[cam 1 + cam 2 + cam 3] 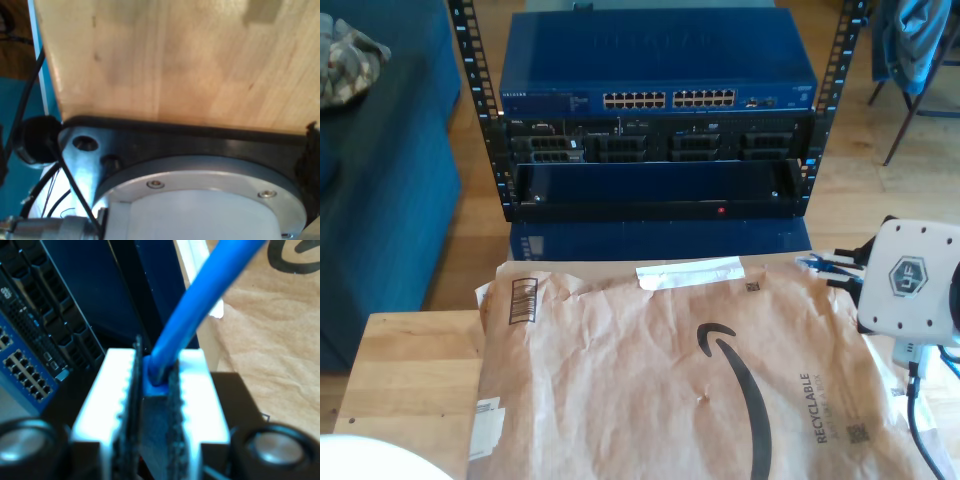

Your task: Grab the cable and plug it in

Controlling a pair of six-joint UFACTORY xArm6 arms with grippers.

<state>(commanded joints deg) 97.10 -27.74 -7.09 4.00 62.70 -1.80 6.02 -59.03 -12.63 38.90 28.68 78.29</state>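
The bright-blue cable (pixel 200 305) runs up and away from my second gripper (pixel 157 357), whose white ribbed fingers (pixel 117 390) are shut on its end. In the exterior view, a short piece of the cable (pixel 817 265) pokes out toward the rack from my second gripper (pixel 835 265), at the exterior view's right edge, over the far right corner of the brown envelope. The blue network switch (pixel 660 100) with its rows of ports sits at the top of the rack; several ports (pixel 20 365) also appear in the second wrist view. The plug itself is hidden between the fingers.
A brown paper mailing envelope (pixel 670 370) covers most of the wooden table (pixel 410 380). The black rack (pixel 660 190) stands behind the table with a dark open bay under the switch. The first wrist view looks at the table top (pixel 175 60) and a round grey arm flange (pixel 200 200).
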